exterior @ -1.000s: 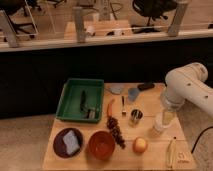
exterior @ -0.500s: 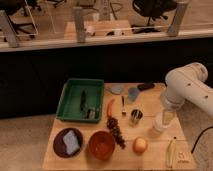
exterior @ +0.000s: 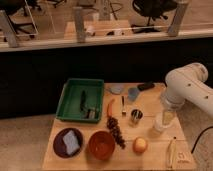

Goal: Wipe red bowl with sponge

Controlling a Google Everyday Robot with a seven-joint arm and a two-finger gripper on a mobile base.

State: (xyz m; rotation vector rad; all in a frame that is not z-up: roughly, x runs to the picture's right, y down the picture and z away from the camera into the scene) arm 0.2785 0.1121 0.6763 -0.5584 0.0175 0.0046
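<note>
The red bowl (exterior: 101, 145) stands at the front of the wooden table, left of the middle, with its glossy inside showing. Just left of it, the pale grey-blue sponge (exterior: 72, 141) lies on a dark maroon plate (exterior: 59, 147). My white arm comes in from the right. Its gripper (exterior: 162, 120) hangs over the table's right part, well to the right of the bowl and sponge. It is open and holds nothing that I can see.
A green tray (exterior: 67, 102) with utensils sits at the back left. A metal cup (exterior: 136, 116), dark grapes (exterior: 116, 131) and an orange fruit (exterior: 140, 145) lie between bowl and gripper, and a banana at the front right. Two grey-blue items (exterior: 132, 94) sit at the back.
</note>
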